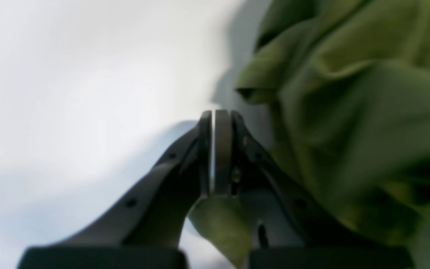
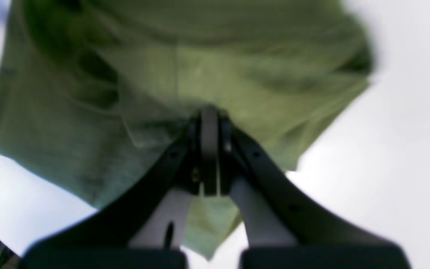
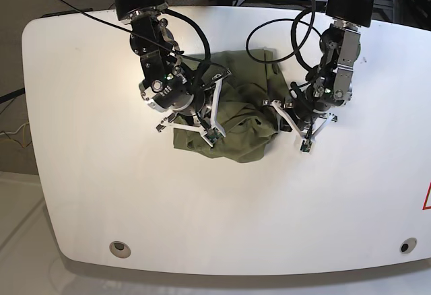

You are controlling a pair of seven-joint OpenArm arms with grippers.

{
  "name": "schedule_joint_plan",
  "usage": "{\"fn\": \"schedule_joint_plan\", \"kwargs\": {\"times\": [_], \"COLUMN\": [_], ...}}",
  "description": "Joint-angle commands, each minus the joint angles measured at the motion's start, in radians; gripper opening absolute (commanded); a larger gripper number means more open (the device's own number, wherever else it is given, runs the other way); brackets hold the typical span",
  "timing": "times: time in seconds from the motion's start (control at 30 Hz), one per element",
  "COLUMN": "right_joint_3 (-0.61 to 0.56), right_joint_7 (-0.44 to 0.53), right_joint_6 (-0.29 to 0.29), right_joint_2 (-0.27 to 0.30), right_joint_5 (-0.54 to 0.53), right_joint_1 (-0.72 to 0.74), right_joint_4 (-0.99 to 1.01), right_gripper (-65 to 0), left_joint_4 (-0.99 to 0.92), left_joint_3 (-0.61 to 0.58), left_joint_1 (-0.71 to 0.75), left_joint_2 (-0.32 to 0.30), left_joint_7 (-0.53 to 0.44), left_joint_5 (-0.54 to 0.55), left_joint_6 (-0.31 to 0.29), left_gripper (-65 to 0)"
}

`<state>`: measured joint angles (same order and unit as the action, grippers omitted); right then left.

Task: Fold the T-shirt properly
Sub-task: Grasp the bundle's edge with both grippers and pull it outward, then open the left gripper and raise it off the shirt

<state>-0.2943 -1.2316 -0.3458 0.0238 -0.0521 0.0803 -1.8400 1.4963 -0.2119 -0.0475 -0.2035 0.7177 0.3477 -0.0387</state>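
Note:
The olive-green T-shirt (image 3: 244, 114) lies crumpled in a heap in the middle of the white table (image 3: 202, 207). My right gripper (image 3: 211, 135) sits on the heap's left front edge. In the right wrist view the right gripper (image 2: 209, 112) is shut, a flap of the T-shirt (image 2: 218, 74) pinched between its jaws. My left gripper (image 3: 303, 145) is at the heap's right side. In the left wrist view the left gripper (image 1: 217, 114) is shut too. Green cloth is caught low between its jaws, and the bulk of the T-shirt (image 1: 349, 112) bunches to their right.
Black cables (image 3: 269, 32) loop over the table behind the shirt between the two arms. Two round holes (image 3: 120, 247) (image 3: 404, 246) sit near the table's front edge. A red mark (image 3: 427, 197) shows at the right border.

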Motion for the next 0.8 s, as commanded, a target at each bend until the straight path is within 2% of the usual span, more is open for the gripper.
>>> {"fn": "schedule_joint_plan", "kwargs": {"times": [0.0, 0.27, 0.37, 0.67, 0.77], "right_joint_3": [0.023, 0.074, 0.074, 0.074, 0.074], "right_joint_7": [-0.035, -0.080, -0.080, -0.070, -0.029], "right_joint_6": [0.000, 0.000, 0.000, 0.000, 0.000], "right_joint_2": [-0.008, -0.008, -0.005, -0.008, -0.006], "right_joint_5": [-0.001, -0.004, -0.002, -0.001, -0.001], "right_joint_1": [0.019, 0.013, 0.013, 0.019, 0.020], "right_joint_4": [-0.065, -0.152, -0.149, -0.146, -0.145], "right_gripper": [-65.0, -65.0, -61.9, -35.5, -27.8], "left_joint_4": [0.083, 0.267, 0.333, 0.432, 0.433], "left_joint_3": [0.018, 0.093, 0.127, 0.251, 0.286], "left_joint_1": [-0.019, -0.001, 0.024, 0.142, 0.180], "left_joint_2": [-0.003, -0.003, -0.003, -0.027, -0.029], "left_joint_7": [0.023, 0.150, 0.174, 0.176, 0.174], "left_joint_5": [0.004, 0.003, 0.003, 0.004, 0.004], "left_joint_6": [0.000, 0.000, 0.000, 0.000, -0.002], "left_gripper": [-64.1, -64.1, -64.1, -63.8, -63.8]}}
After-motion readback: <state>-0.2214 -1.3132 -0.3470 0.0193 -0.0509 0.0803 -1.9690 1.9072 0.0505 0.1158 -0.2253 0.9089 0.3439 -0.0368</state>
